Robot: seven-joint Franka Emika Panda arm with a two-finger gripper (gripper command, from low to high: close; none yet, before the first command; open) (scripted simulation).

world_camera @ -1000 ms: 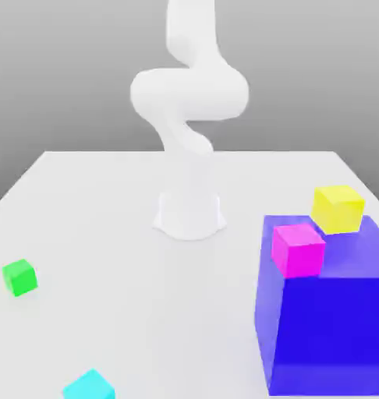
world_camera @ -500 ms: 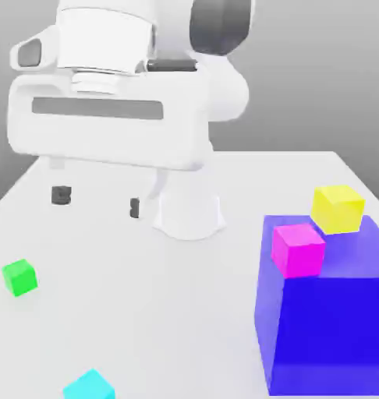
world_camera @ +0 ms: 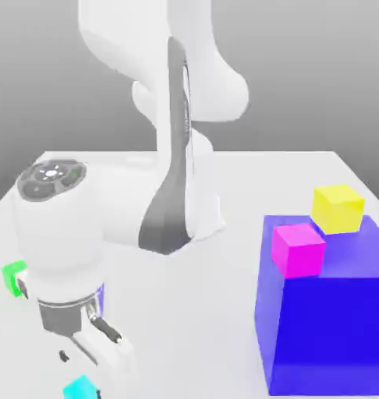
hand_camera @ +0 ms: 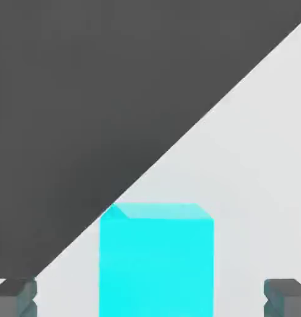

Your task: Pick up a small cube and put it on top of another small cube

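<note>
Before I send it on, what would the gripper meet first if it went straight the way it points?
Most likely the small bright cyan cube: it sits between the open fingers in the hand view. How far down it is, I can't judge.

the cyan cube (hand_camera: 156, 266) sits between the two fingers of the open gripper (hand_camera: 150, 298), with a gap on either side, touching neither. its sides run square to the fingers. a pale surface (hand_camera: 252, 161) lies around it, and a dark grey area (hand_camera: 85, 111) meets that surface along a straight slanting edge, which passes right by one corner of the cube.
</note>
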